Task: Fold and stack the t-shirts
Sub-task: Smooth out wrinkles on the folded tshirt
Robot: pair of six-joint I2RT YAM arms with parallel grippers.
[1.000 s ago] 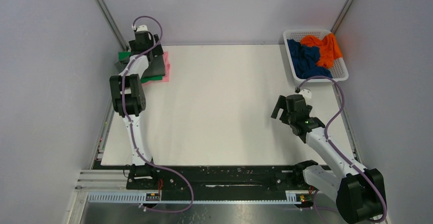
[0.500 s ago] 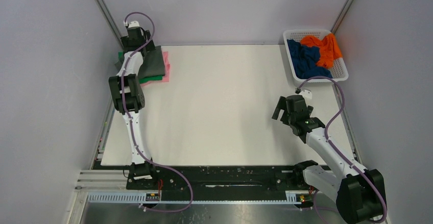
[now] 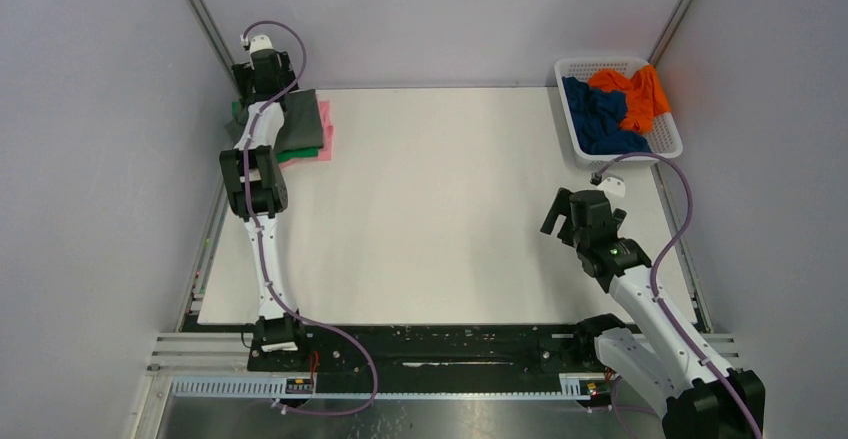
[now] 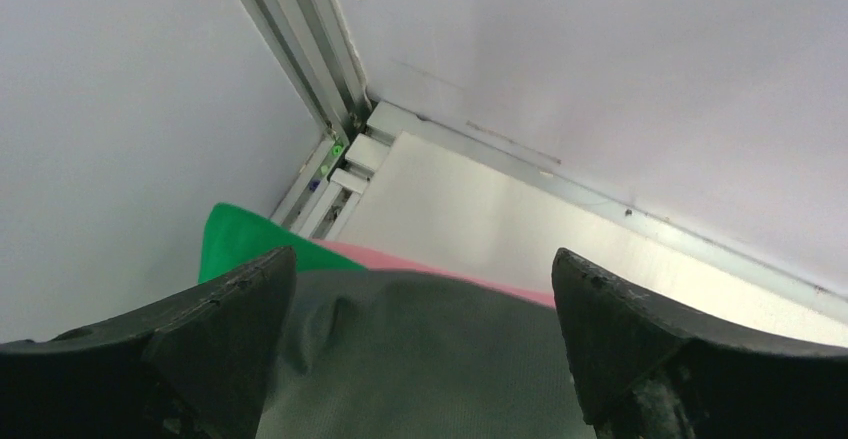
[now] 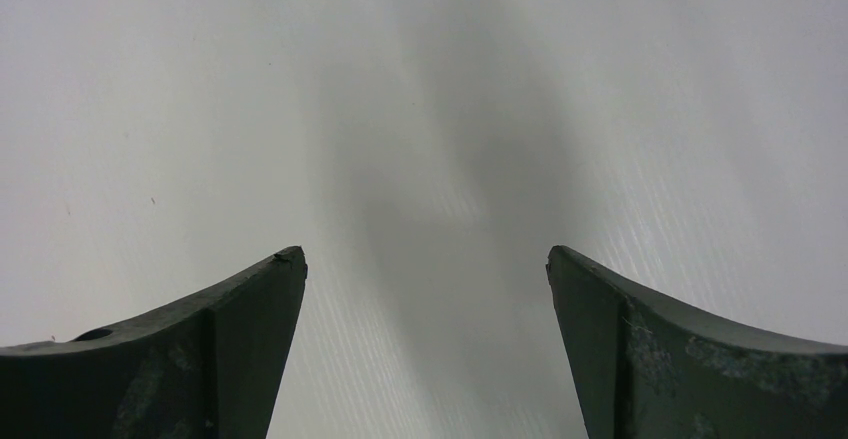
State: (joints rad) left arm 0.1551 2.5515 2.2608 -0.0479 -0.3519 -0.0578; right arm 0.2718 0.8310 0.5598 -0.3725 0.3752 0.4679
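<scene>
Top external view: the left gripper [image 3: 262,79] hung spread wide over the folded stack at the far-left corner of the table [image 3: 450,209], with the dark grey t-shirt [image 3: 305,125] on top of the green t-shirt [image 3: 291,156] and the pink t-shirt [image 3: 327,131]. The navy t-shirt [image 3: 598,119] and orange t-shirt [image 3: 640,97] lay crumpled in the white basket [image 3: 600,63] at far right.

Left wrist view: wide-apart fingers [image 4: 230,339] framed the grey cloth, grasping nothing.

Right wrist view: the right gripper [image 5: 425,254] gaped empty above the table.

On the flat white bench [image 3: 440,209], far left corner: folded dark grey cloth t-shirt [image 3: 300,124] atop pink cloth t-shirt [image 3: 327,131] and green cloth t-shirt [image 3: 290,156]. Far right corner: white plastic lattice basket [image 3: 600,62] holding navy blue cloth t-shirt [image 3: 598,119], with orange cloth t-shirt [image 3: 640,99] to its right.
</scene>
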